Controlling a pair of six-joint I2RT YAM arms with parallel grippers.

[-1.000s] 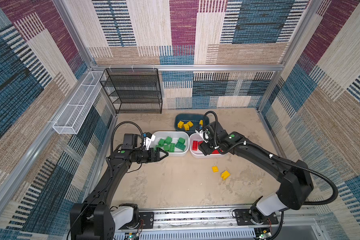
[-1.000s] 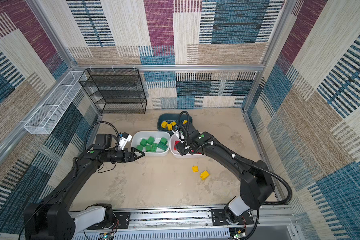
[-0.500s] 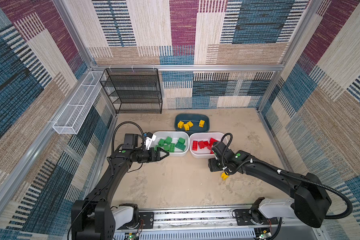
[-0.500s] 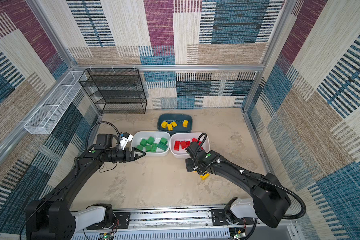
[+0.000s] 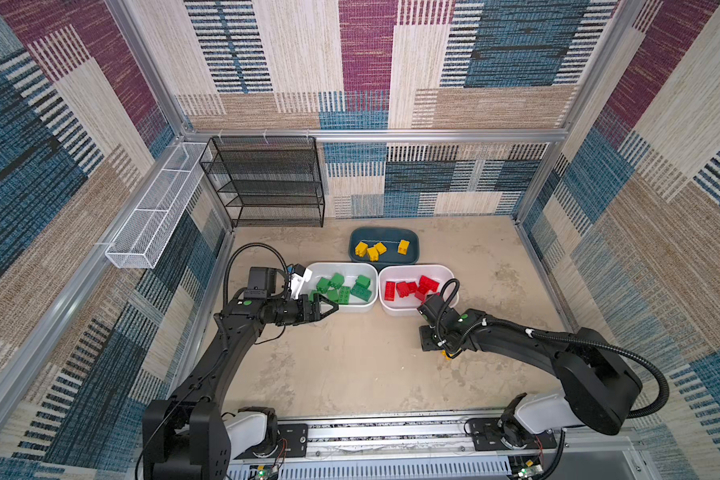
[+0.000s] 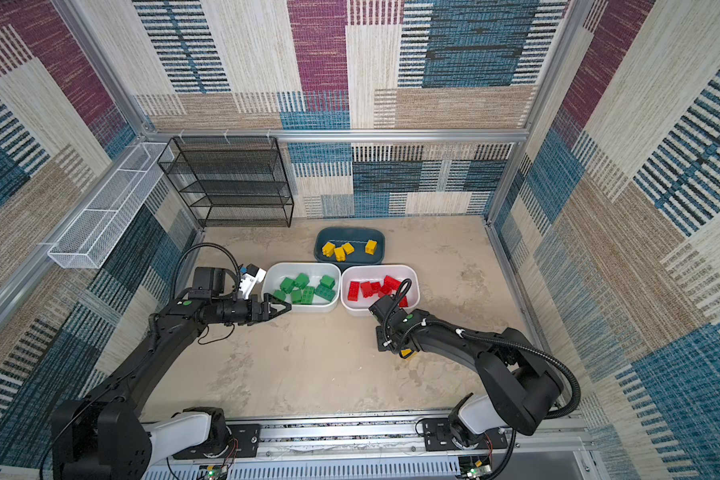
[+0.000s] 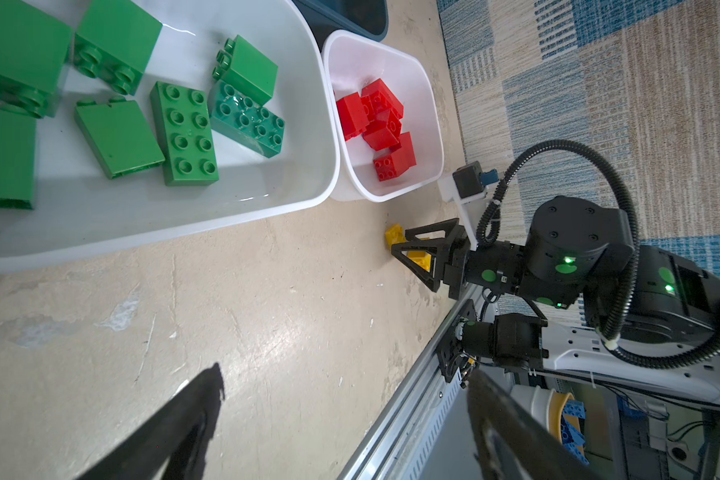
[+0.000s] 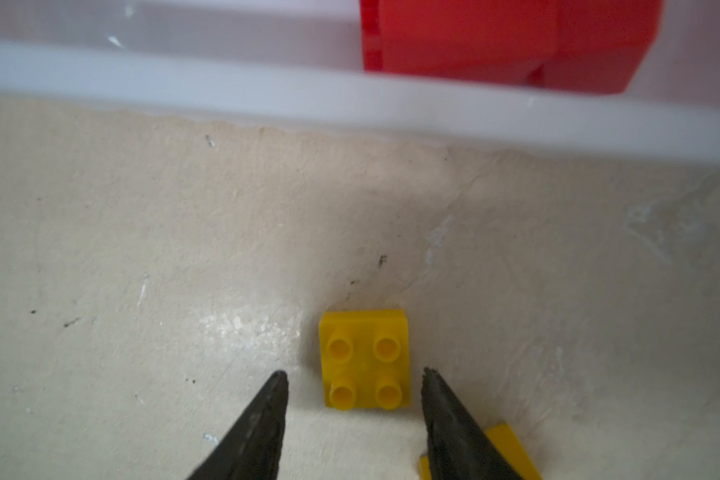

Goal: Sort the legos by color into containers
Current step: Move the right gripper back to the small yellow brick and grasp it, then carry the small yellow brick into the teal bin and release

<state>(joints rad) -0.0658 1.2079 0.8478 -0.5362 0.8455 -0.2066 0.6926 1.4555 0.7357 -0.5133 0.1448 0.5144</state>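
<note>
In the right wrist view a small square yellow lego (image 8: 364, 359) lies studs-up on the floor, just ahead of my right gripper (image 8: 355, 374). That gripper is open, with one fingertip on each side of the lego's near edge. A second yellow lego (image 8: 512, 451) is partly hidden behind one finger. In both top views the right gripper (image 5: 429, 343) points down in front of the white tub of red legos (image 5: 408, 287). My left gripper (image 5: 331, 306) is open and empty at the front left of the white tub of green legos (image 5: 344, 286). The teal tub (image 5: 385, 232) holds several yellow legos (image 5: 373, 250).
A black mesh rack (image 5: 267, 183) stands at the back left, and a white wire basket (image 5: 154, 212) hangs on the left wall. The metal rail (image 5: 371, 432) runs along the front edge. The two white tubs (image 6: 304, 307) touch side by side.
My right gripper has left the red tub and come down to the floor at the two loose yellow legos, with its jaws narrowing. The left arm has stayed still.
</note>
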